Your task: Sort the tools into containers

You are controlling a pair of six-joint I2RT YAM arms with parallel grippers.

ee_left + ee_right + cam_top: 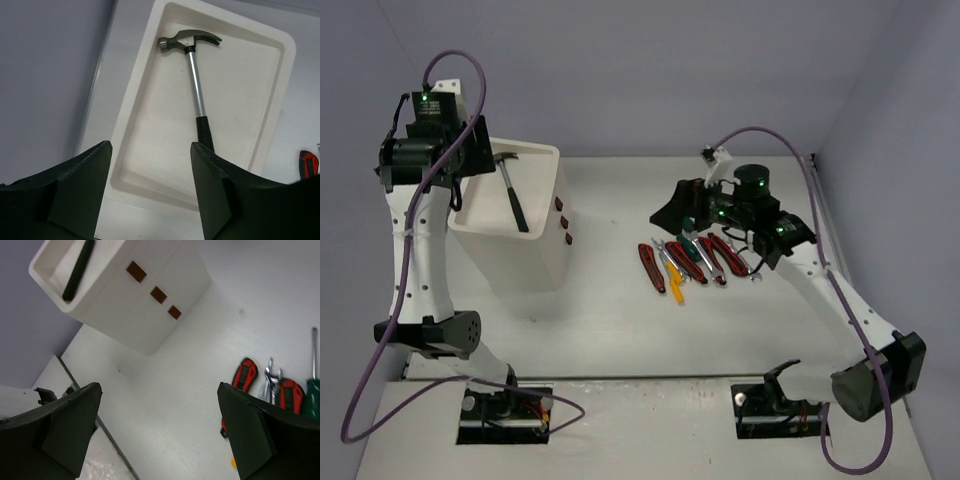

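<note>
Hammer lies in the top tray beneath the open, empty left gripper; the open right gripper should next grasp one of the tools.

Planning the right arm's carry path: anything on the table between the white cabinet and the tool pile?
No. In the top view the table between the cabinet and the tool pile is bare; the right wrist view agrees.
</note>
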